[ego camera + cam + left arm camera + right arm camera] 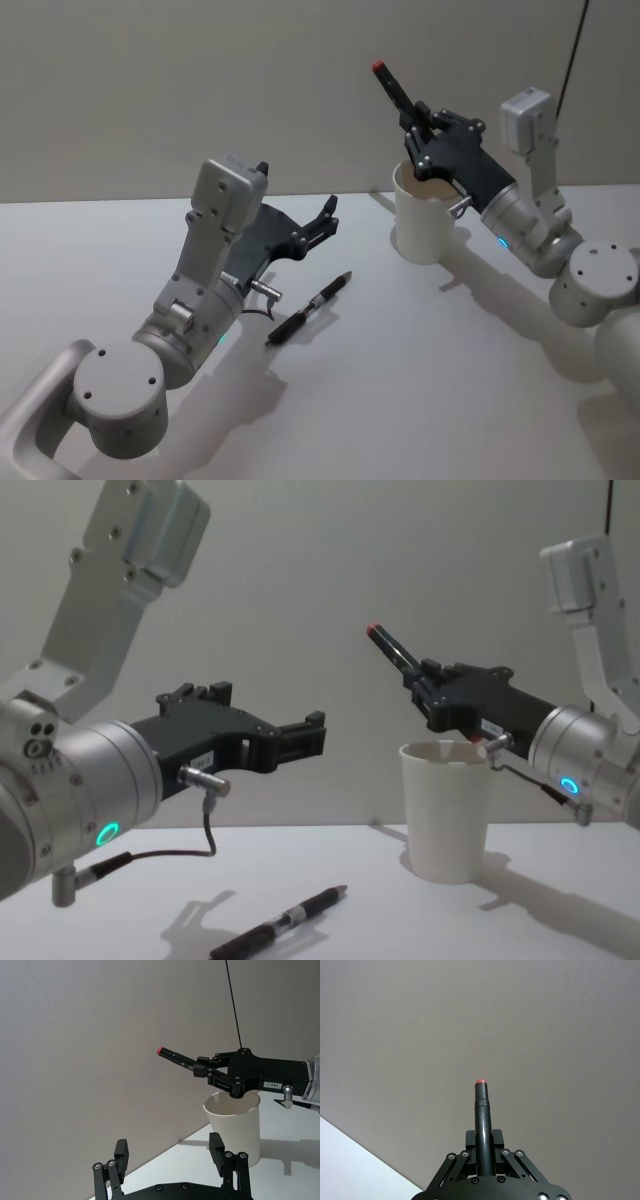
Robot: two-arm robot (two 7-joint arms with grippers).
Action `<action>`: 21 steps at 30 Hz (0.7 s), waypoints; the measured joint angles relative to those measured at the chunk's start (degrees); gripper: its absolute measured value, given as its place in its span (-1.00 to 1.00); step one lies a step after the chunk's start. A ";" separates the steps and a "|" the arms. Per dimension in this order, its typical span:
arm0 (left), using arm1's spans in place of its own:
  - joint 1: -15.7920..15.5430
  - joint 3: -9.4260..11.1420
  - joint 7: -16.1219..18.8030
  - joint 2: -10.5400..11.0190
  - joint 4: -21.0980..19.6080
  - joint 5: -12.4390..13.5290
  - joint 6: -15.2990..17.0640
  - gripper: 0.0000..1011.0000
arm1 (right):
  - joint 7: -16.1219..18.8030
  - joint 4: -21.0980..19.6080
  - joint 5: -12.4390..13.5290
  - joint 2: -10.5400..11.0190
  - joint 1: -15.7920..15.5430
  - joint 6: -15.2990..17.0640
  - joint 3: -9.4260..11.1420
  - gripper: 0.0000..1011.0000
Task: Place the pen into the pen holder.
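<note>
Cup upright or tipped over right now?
Upright. The cup stands on its base on the table, mouth up; the right gripper holds a red-tipped pen tilted above its rim.

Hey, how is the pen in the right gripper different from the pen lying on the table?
The held pen is clamped in the right gripper and tilts up above the pen holder; the loose pen lies flat on the table, untouched. The held pen's upper end is red; the loose pen shows a pale band midway. Both have slim black bodies.
</note>
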 joint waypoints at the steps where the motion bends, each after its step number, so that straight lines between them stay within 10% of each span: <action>1: 0.00 0.00 0.00 0.00 0.00 0.00 0.00 0.98 | 0.00 0.04 -0.01 -0.02 0.01 -0.01 -0.01 -0.63; 21: 0.00 0.00 0.00 0.00 0.00 0.00 0.00 0.98 | -0.01 0.58 -0.13 -0.20 0.26 -0.27 -0.15 0.52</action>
